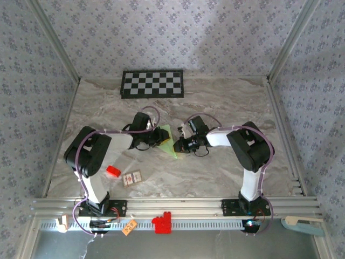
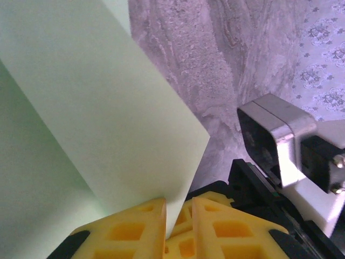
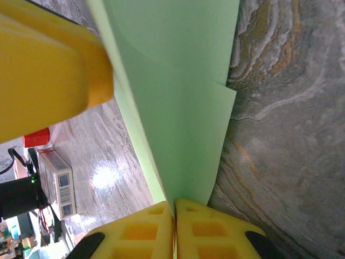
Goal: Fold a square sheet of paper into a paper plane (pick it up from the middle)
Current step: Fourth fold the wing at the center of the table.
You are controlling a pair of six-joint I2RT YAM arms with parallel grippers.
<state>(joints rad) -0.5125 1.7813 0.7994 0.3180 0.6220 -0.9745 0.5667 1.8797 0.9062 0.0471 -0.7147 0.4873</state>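
Note:
The pale green sheet of paper [image 1: 169, 142] is folded into a pointed triangle and hangs between both grippers at the middle of the table. My right gripper [image 1: 178, 144] comes in from the right. Its yellow fingers are shut on the folded edge [image 3: 175, 208], and the paper [image 3: 178, 102] rises away from them in layers. My left gripper [image 1: 160, 136] comes in from the left. In the left wrist view a paper [image 2: 108, 108] edge sits between its jaws [image 2: 178, 208], lying against the left finger, with a narrow gap to the right finger.
A black-and-white checkerboard panel [image 1: 152, 83] lies at the back. A small red block [image 1: 112, 172] and a small grey card-like device [image 1: 132, 177] sit near the left arm's base. A red clamp [image 1: 161, 222] is on the front rail. Patterned walls close in three sides.

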